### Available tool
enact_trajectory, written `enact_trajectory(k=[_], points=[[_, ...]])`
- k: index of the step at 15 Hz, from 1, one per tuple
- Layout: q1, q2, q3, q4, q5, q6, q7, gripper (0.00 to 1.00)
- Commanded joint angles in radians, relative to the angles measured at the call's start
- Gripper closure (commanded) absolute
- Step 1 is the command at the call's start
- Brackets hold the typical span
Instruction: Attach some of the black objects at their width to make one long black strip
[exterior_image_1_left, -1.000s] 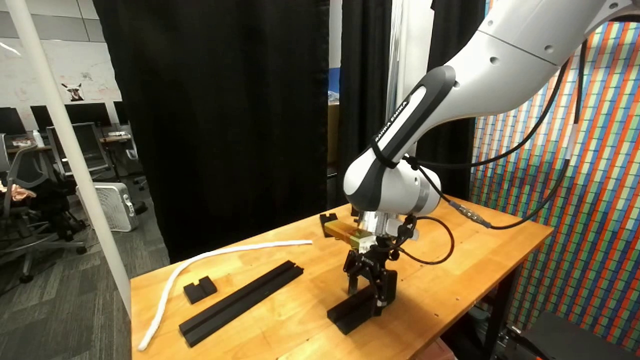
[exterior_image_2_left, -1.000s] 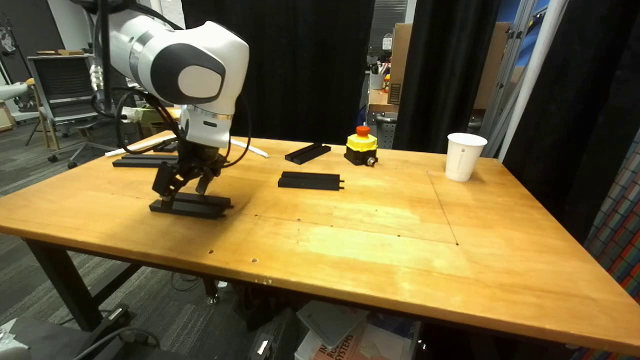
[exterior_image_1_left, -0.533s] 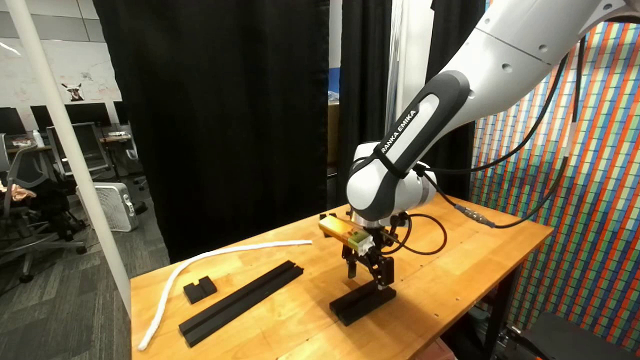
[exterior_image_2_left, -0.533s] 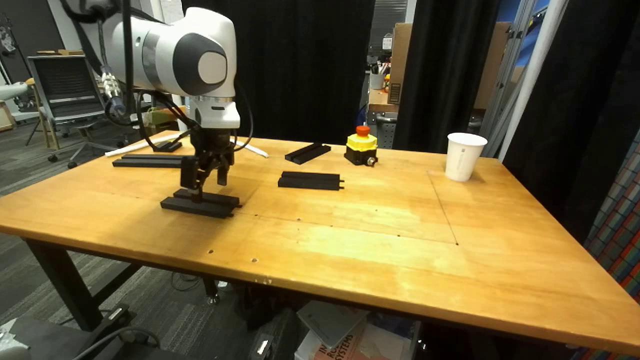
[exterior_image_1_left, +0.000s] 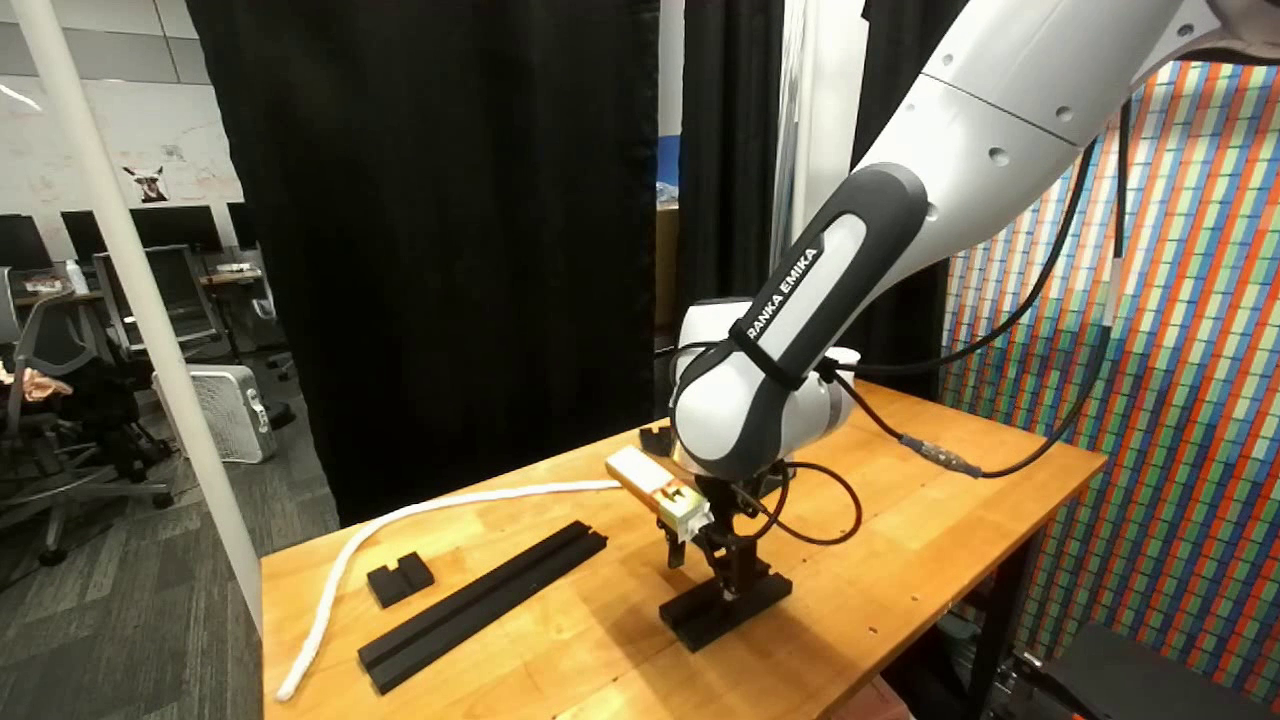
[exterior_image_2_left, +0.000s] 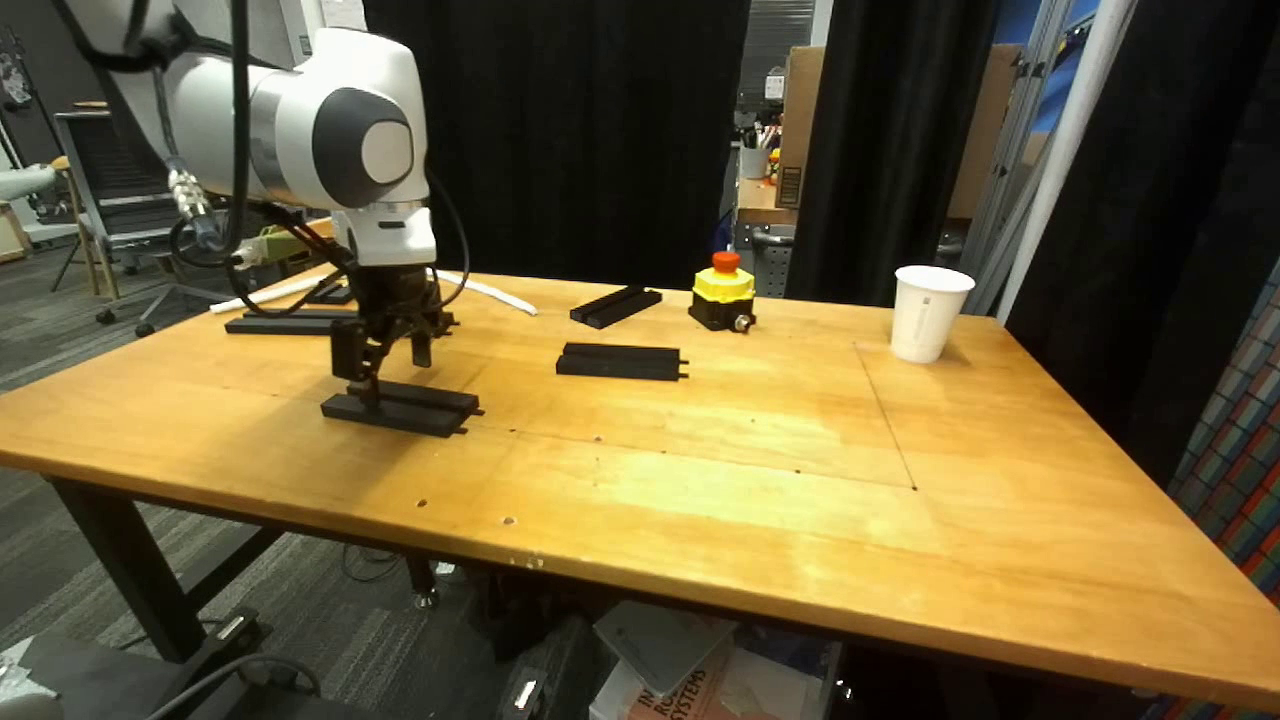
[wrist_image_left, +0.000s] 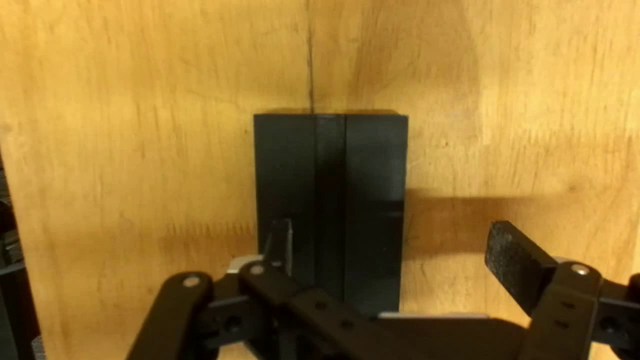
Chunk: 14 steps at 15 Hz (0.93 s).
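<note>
You had your fingers (wrist_image_left: 517, 262) spread wide apart, holding nothing. In the wrist view, one stood over the left half of the grooved bar (wrist_image_left: 355, 200), low in the middle of the frame; its partner stood off to the right, above the table (wrist_image_left: 500, 125). Whether the nearer tip pressed on the bar's top could not be told for sure. That lopsided stance did not suit a pinch; it looked more like a one-finger nudge or an unfinished line-up. If you meant to pinch, it called for lifting a little and shifting toward the left of that frame, so the bar sat between both tips. The angle was right: the bar ran top to bottom, and the tips parted across its width.

In an exterior view, the bar's prongs (exterior_image_2_left: 463, 431) pointed right, as did those of the middle bar (exterior_image_2_left: 620, 361) at the frame's centre, presumably so pieces could plug end to end. The far bar (exterior_image_2_left: 615, 307) lay askew above it. The long piece (exterior_image_1_left: 480, 604), lower left in an exterior view, outstretched any single bar, so it was probably a strip begun, well apart from yours.

There your arm (exterior_image_1_left: 845, 250) sloped from the upper right down to the left, wrist bent so the fingers pointed nearly straight down, ready to press or pick.
</note>
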Motion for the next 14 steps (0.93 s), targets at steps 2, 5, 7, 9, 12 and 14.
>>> enact_trajectory(k=[2, 5, 7, 9, 12, 14], points=[[0.024, -0.047, 0.004, -0.032, -0.024, -0.016, 0.073, 0.00], [0.027, -0.071, 0.000, -0.032, -0.050, -0.061, 0.102, 0.00], [0.051, -0.057, 0.022, 0.004, -0.063, -0.084, 0.154, 0.00], [0.058, -0.050, 0.039, 0.014, -0.065, -0.083, 0.178, 0.00], [0.065, -0.031, 0.065, 0.021, -0.045, -0.064, 0.186, 0.00], [0.069, -0.030, 0.077, 0.010, -0.036, -0.046, 0.204, 0.00]])
